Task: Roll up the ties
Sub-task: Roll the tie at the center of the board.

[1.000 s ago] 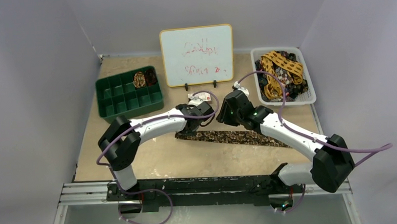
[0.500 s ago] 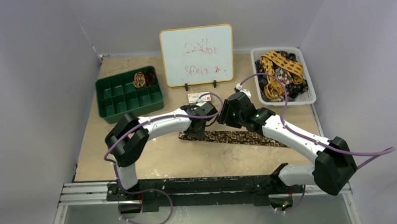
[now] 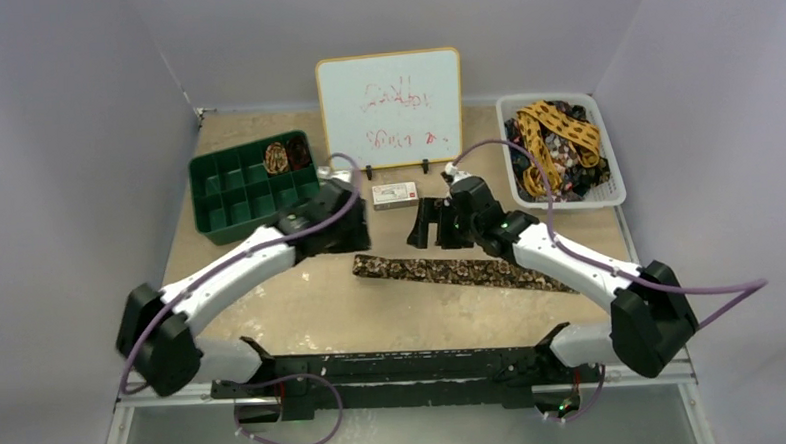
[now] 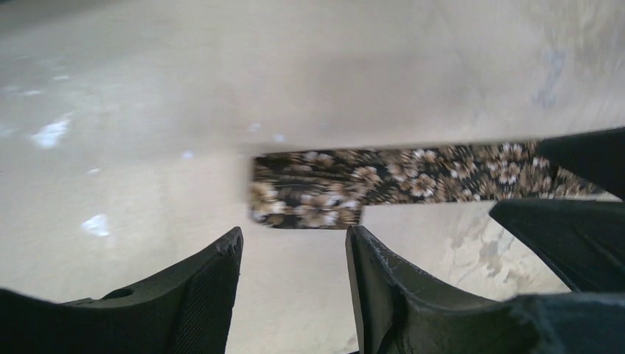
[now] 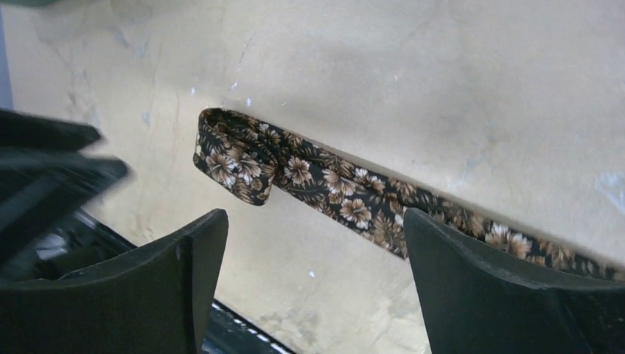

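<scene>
One brown flower-print tie (image 3: 461, 272) lies flat across the middle of the table, its left end folded over once (image 5: 236, 158). My left gripper (image 4: 293, 242) is open and empty, just short of that folded end (image 4: 306, 199); in the top view it (image 3: 349, 222) hovers up-left of the tie. My right gripper (image 5: 315, 221) stands wide open and empty above the tie (image 5: 346, 199), behind it in the top view (image 3: 431, 225). Two rolled ties (image 3: 284, 155) sit in the green tray (image 3: 230, 194).
A white basket (image 3: 616, 187) at the back right holds a heap of yellow and dark ties (image 3: 556, 140). A whiteboard (image 3: 389, 109) stands at the back centre with a small white card (image 3: 394, 194) before it. Grey walls close in on both sides.
Both grippers have opened, the left one letting go of the tie's left end. The left arm has swung back to the left; the right gripper has stayed about where it was.
</scene>
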Controlling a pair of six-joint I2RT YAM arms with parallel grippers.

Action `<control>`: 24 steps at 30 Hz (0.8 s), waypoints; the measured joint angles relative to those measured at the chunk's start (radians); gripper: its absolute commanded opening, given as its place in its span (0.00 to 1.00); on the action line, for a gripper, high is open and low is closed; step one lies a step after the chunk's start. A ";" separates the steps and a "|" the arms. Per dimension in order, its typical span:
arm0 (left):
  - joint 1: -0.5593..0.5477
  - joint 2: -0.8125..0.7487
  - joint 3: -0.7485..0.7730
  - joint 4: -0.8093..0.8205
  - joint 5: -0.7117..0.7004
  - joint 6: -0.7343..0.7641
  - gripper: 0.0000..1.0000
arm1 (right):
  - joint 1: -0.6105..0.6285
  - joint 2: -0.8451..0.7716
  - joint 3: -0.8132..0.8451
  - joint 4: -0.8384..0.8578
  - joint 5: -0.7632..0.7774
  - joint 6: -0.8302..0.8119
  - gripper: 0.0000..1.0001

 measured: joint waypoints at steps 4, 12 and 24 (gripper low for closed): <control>0.156 -0.195 -0.124 -0.005 0.030 -0.006 0.53 | 0.001 0.064 0.027 0.053 -0.093 -0.177 0.93; 0.397 -0.282 -0.284 0.003 0.206 0.005 0.53 | 0.120 0.172 0.061 0.309 -0.192 -0.528 0.99; 0.505 -0.285 -0.415 0.061 0.400 0.006 0.53 | 0.251 0.468 0.277 0.266 -0.175 -0.787 0.99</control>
